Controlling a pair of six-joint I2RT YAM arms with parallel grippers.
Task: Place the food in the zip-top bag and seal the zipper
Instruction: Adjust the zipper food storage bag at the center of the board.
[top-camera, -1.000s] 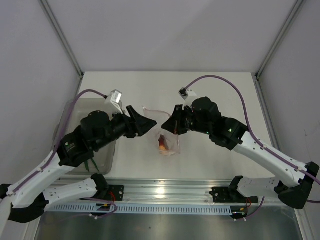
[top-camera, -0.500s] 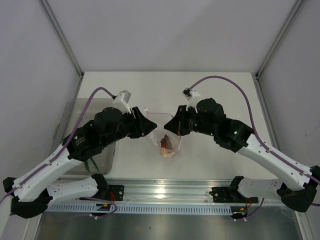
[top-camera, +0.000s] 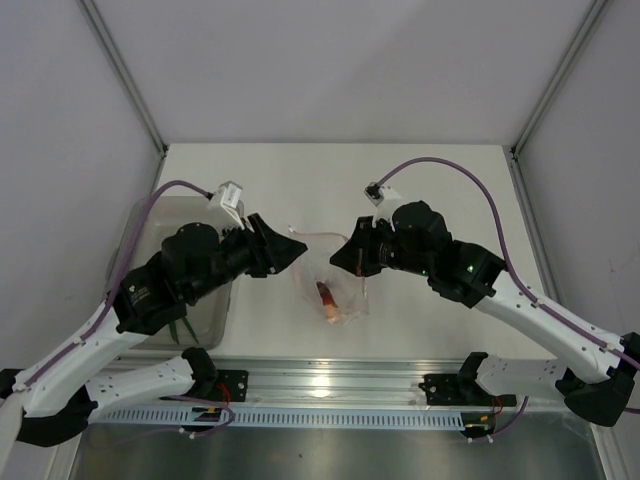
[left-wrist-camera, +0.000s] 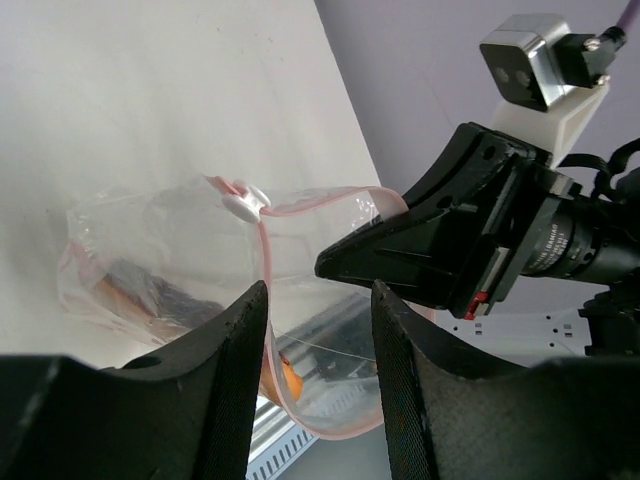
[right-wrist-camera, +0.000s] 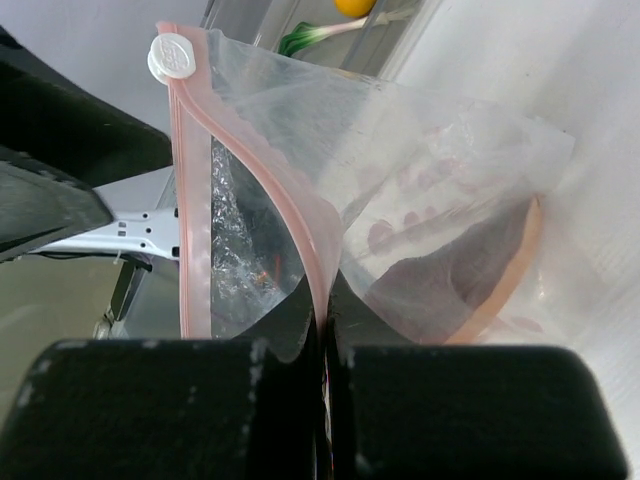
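The clear zip-top bag (top-camera: 338, 292) hangs open between my two grippers, above the table. An elongated dark red-orange food piece (top-camera: 326, 297) lies inside it, with an orange piece (left-wrist-camera: 283, 372) beside it. My right gripper (right-wrist-camera: 325, 300) is shut on the pinkish-red zipper (right-wrist-camera: 262, 175) at the mouth's near side. The white slider (right-wrist-camera: 170, 57) sits at the strip's end. My left gripper (left-wrist-camera: 320, 292) is open, and the opposite mouth rim (left-wrist-camera: 268, 300) runs down along its left finger without being pinched. A yellow fruit (right-wrist-camera: 355, 5) and a green stem (right-wrist-camera: 312, 38) lie outside the bag.
A translucent grey bin (top-camera: 150, 222) stands at the left under my left arm, with green stems (top-camera: 181, 326) in it. The aluminium rail (top-camera: 330, 380) with both arm bases runs along the near edge. Grey walls close in the table on both sides.
My left gripper pushed in toward the bag's mouth, then drew back a little, and its jaws narrowed. The bag's mouth now gapes wider. My right gripper kept its grip.
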